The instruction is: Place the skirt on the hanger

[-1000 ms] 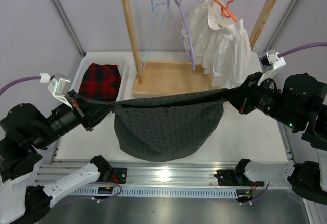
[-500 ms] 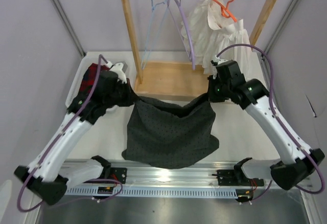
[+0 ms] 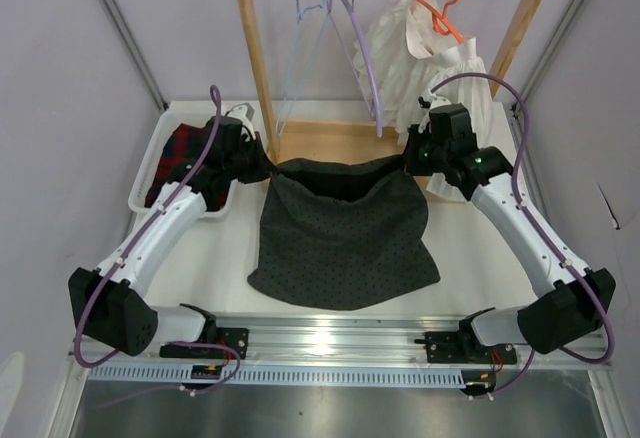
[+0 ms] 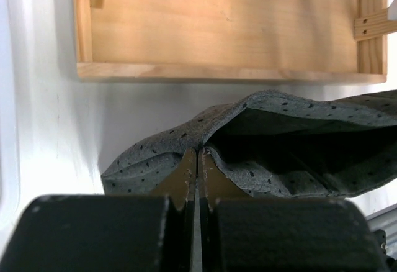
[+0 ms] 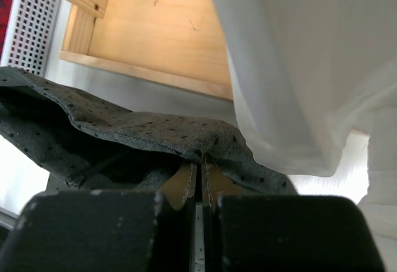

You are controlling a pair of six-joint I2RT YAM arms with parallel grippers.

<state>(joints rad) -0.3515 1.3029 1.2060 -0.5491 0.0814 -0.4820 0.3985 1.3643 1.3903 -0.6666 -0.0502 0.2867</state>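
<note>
Two arms reach in from either side of the white desk (image 3: pixel 210 258) and hold one garment between them. The left hand (image 3: pixel 258 166) is pressed together on the left end of the waistband of the dark charcoal skirt with tiny black dots (image 3: pixel 345 233). The right hand (image 3: pixel 412 161) is pinched shut on the right end. In each wrist view the tan pads meet with a fold of dotted fabric caught between them.

Between the two hands the waistband sags open, showing the dark inside. The flared body of the skirt spreads toward the near edge of the desk. Whether the hem lies on the surface or hangs just above it cannot be told.

Behind the skirt stands a wooden rack with a flat tray base (image 3: pixel 330 143). From its top rail the thin pale-blue wire hanger (image 3: pixel 298 58) hangs by its hook near the left post, bare and apart from the skirt. Just beside it on the right hangs a thicker lilac hanger (image 3: pixel 362 58). Further right, an orange hanger (image 3: pixel 448 3) carries a white ruffled garment (image 3: pixel 430 78), whose lower folds hang close by the right hand. A red-and-black plaid garment (image 3: pixel 180 153) lies in a white bin (image 3: pixel 150 148) at the left, behind the left arm.
</note>
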